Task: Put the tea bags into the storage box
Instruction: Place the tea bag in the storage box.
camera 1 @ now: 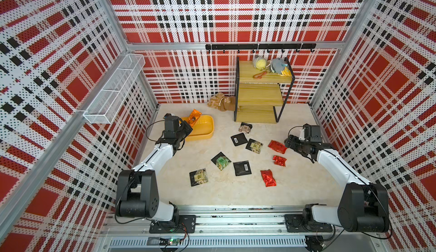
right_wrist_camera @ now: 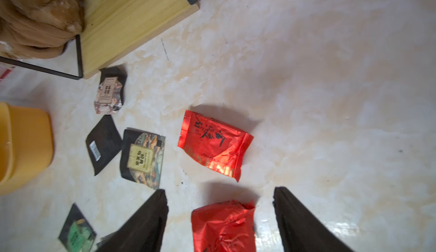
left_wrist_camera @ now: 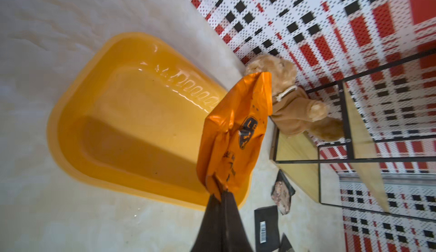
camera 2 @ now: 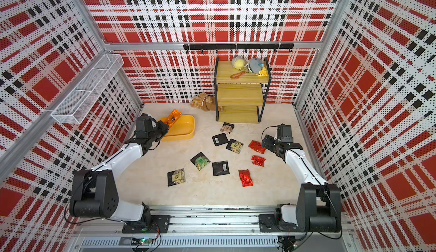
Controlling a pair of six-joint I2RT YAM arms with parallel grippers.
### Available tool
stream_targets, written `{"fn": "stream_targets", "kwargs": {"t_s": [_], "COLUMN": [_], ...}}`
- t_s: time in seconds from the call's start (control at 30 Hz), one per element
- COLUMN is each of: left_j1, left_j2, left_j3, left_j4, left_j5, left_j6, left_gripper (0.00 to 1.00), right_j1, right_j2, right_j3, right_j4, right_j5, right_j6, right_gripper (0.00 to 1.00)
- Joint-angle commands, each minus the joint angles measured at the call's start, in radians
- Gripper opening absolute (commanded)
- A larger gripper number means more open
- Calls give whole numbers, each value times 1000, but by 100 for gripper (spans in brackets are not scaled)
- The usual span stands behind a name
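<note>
Left wrist view: the storage box (left_wrist_camera: 54, 132) is seen with nothing inside it. An orange tea bag (left_wrist_camera: 236, 130) is pinched at one end by the left gripper (left_wrist_camera: 220, 195), whose jaws are pressed together on it. The bag is held up over one end of the box. So the first bag is judged to be almost in, but it is not let go yet.

More to the right, nine tea bags are counted on the table (camera 1: 236, 196) in both top views: six dark ones (camera 1: 242, 168) in the middle and three red ones (camera 1: 268, 178) beside them. All are well apart from the box, so most of the job is left.

Last, the right gripper (right_wrist_camera: 219, 190) is seen with its jaws spread wide. A crumpled red bag (right_wrist_camera: 223, 224) is framed between them, not yet pinched.
</note>
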Motion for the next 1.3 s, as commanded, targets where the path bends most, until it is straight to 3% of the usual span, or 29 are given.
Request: {"fn": "stream_targets", "kwargs": {"t_s": [0.0, 0.33, 0.73, 1.03, 1.27], "left_j1": [17, 110, 114, 119, 119], "left_j2": [15, 38, 129, 115, 77], "left_j3": [23, -37, -11, -8, 25], "left_j4": [-57, -65, -84, -88, -88], "left_j5": [28, 90, 117, 121, 150], "left_j6": [75, 117, 139, 140, 133], "left_gripper": [0, 0, 0, 37, 52], "right_j1": [-47, -74, -80, -81, -83], "right_j2": [5, 87, 223, 275, 300], "right_j3": [-33, -82, -90, -94, -101], "right_j4": [46, 96, 199, 253, 279], "right_j5": [-105, -145, -195, -222, -236], "right_j6": [29, 29, 29, 29, 29], "right_gripper": [68, 56, 44, 40, 31]}}
